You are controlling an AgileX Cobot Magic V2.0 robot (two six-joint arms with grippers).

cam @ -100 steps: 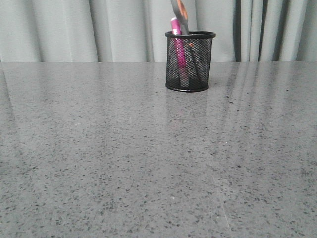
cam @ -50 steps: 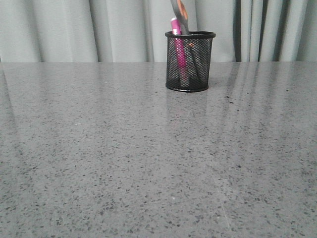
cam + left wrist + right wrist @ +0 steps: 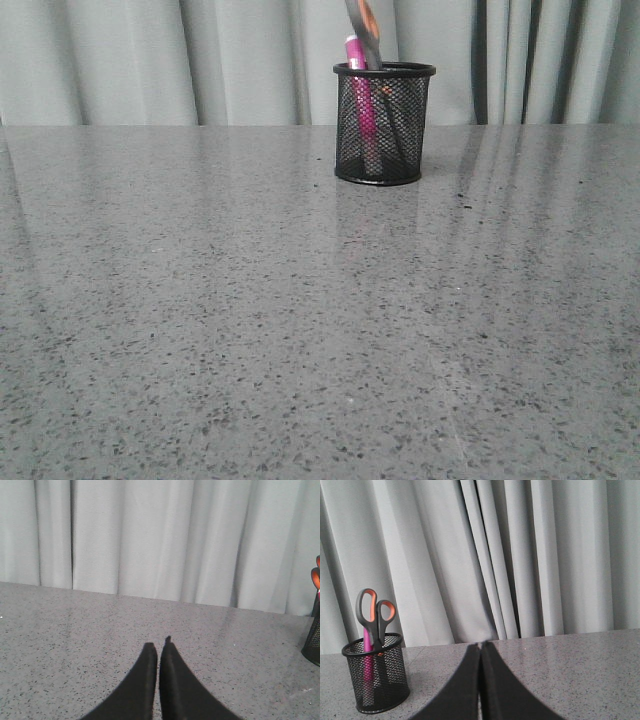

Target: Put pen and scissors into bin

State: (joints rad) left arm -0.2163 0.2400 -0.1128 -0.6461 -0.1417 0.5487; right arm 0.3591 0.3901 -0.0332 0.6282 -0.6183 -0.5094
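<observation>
The black mesh bin [image 3: 384, 125] stands upright near the table's far edge. Inside it the pink pen [image 3: 360, 100] stands on end, and the scissors [image 3: 364, 30] rise above the rim with their grey, orange-lined handles up. The right wrist view shows the bin [image 3: 376, 680] with the scissors [image 3: 374, 612] and pen [image 3: 368, 652] in it, well off to one side of my right gripper [image 3: 481, 644], which is shut and empty. My left gripper [image 3: 159, 642] is shut on nothing, over bare table; the bin's edge [image 3: 313, 645] shows at that view's border. Neither gripper appears in the front view.
The grey speckled table [image 3: 300, 300] runs back to a pale pleated curtain [image 3: 200, 60] right behind its far edge.
</observation>
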